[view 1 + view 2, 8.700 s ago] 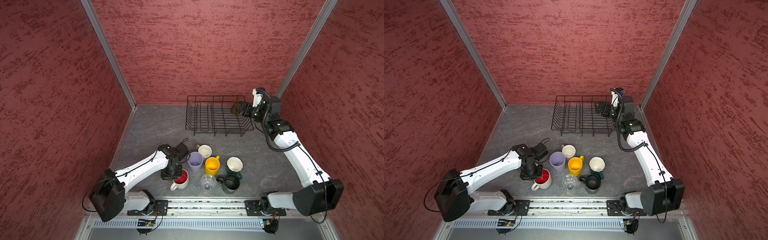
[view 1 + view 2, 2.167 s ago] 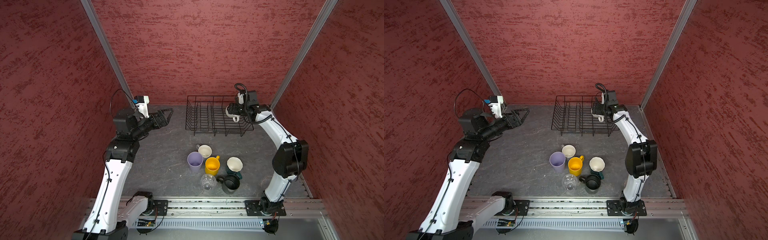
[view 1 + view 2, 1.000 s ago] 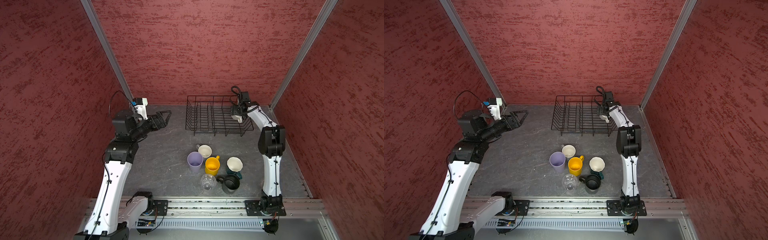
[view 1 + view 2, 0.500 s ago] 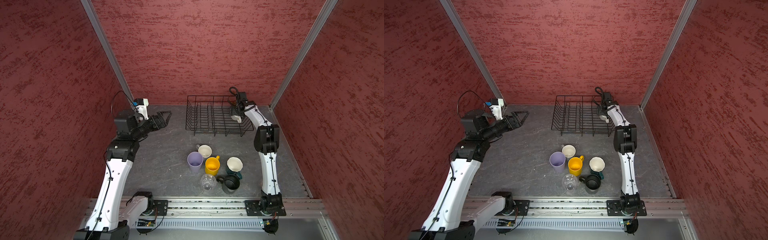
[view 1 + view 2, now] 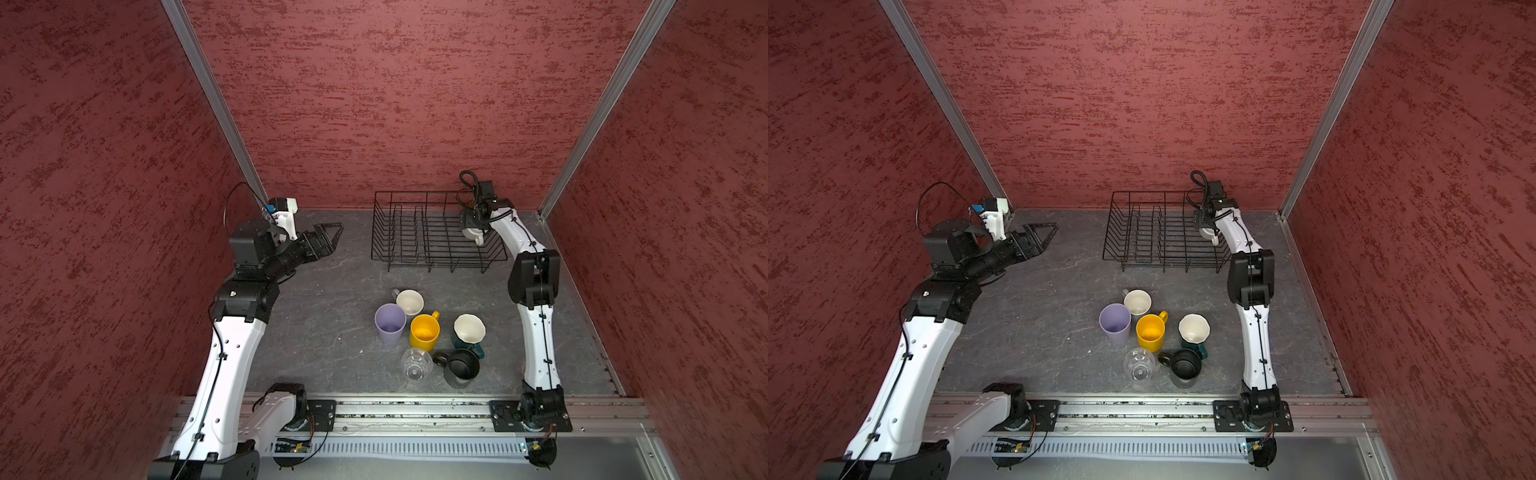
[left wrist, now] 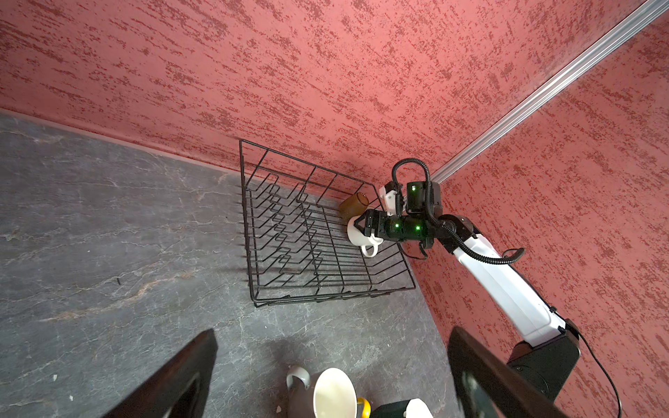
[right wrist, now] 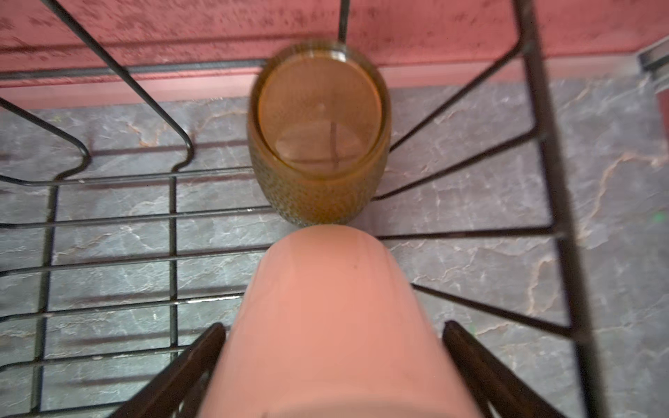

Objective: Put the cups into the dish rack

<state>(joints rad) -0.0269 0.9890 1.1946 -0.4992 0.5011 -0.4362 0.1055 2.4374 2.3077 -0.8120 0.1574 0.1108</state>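
rack (image 5: 415,192): black wire, standing level at the far side of the surface (image 5: 324,332), right of centre.
amber glass (image 7: 318,188): in the rack's far right corner; which end is up is unclear.
white mug (image 5: 473,235): in the rack just in front of the amber glass, handle toward the near side.
grey mug (image 5: 409,301): cream inside, mouth up, nearest the rack.
lilac tumbler (image 5: 390,323), yellow mug (image 5: 424,330), teal mug (image 5: 469,332): upright in a row in front of it.
clear glass (image 5: 417,364), black mug (image 5: 462,365): upright, nearest row.

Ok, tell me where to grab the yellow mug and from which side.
Likely its rim, from straight above: the yellow mug stands upright, mouth open, lilac tumbler tight beside it. One finger inside, one outside, on the wall facing the teal mug.
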